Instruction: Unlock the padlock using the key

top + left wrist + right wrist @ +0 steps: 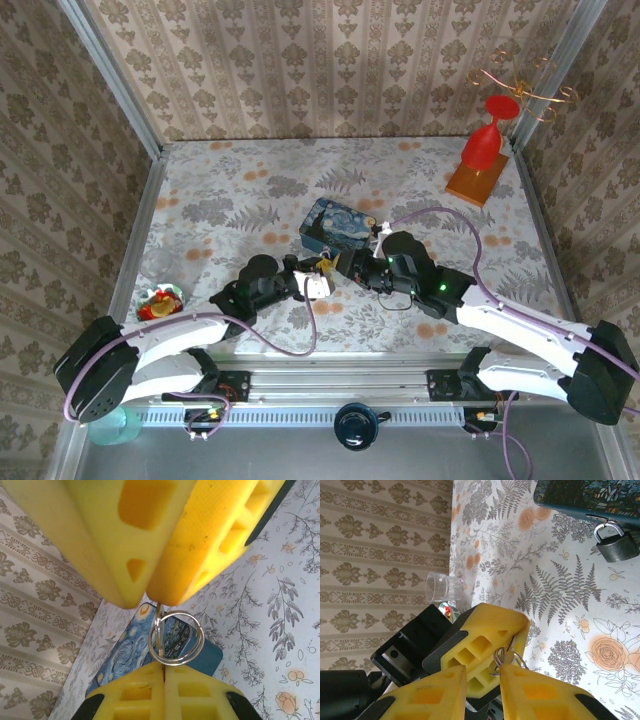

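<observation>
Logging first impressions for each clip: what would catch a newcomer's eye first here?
Two yellow hands meet at centre: the left hand pinches the key, its ring reaching the right hand. Beyond them lies a blue tin, the padlock at its edge; a red goblet stands far right.

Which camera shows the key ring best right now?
Left wrist: the key ring stands large and sharp, pinched in the left tool. Right wrist shows it smaller, partly behind the right tool. The top view has it too small to make out.
</observation>
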Tool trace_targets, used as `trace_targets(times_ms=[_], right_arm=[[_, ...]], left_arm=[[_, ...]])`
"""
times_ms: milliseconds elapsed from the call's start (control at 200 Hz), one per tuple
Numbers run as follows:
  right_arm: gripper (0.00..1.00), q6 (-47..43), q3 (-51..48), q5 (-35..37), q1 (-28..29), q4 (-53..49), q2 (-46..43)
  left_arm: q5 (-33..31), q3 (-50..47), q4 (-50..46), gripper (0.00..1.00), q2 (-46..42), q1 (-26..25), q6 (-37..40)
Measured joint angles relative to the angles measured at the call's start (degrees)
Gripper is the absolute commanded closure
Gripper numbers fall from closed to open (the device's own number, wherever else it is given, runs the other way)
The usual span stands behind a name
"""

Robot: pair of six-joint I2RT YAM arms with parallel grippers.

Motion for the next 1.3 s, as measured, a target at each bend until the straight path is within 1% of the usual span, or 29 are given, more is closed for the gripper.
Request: trace_targets(times_ms=[230, 370, 720, 835, 970, 1030, 1130, 1200, 1300], right_arm=[[0.69, 0.8, 0.4, 0.3, 0.0, -2.6, 1.1], [0.69, 0.8, 1.2, 0.7, 0.0, -3.9, 1.1], [0.88, 1.3, 1.2, 0.7, 0.0, -2.8, 1.7], [0.91, 1.3, 1.2, 0.7, 0.0, -2.8, 1.7], [0.97, 1.0, 1.2, 0.8, 0.0, -2.8, 1.7], [1.0, 0.6, 1.2, 0.8, 0.0, -2.7, 1.7], [1.0, -1.4, 1.1, 0.9, -0.1, -2.0, 1.7], [1.0, -3.7, 0.4, 0.9, -0.7, 0.0, 1.1], [1.0, -6.8, -2.6, 1.5, -2.4, 4.0, -1.4]], left_arm=[[-0.3, 0.0, 0.7, 1.0, 0.0, -0.5, 0.0], [-0.2, 0.0, 1.0, 1.0, 0.0, -0.6, 0.0], [0.3, 0.0, 0.9, 1.0, 0.0, -0.6, 0.0], [0.1, 0.0, 0.9, 1.0, 0.0, -0.6, 0.0], [-0.2, 0.0, 0.9, 1.0, 0.0, -0.6, 0.0], [-0.4, 0.0, 0.9, 0.92, -0.1, -0.6, 0.0], [-1.1, 0.0, 0.8, 0.72, -0.8, -0.6, -0.9], [-1.6, 0.0, 0.2, 0.59, -2.8, -0.5, -4.0], [-1.7, 0.0, -0.5, 0.53, -7.7, 1.1, -12.0]])
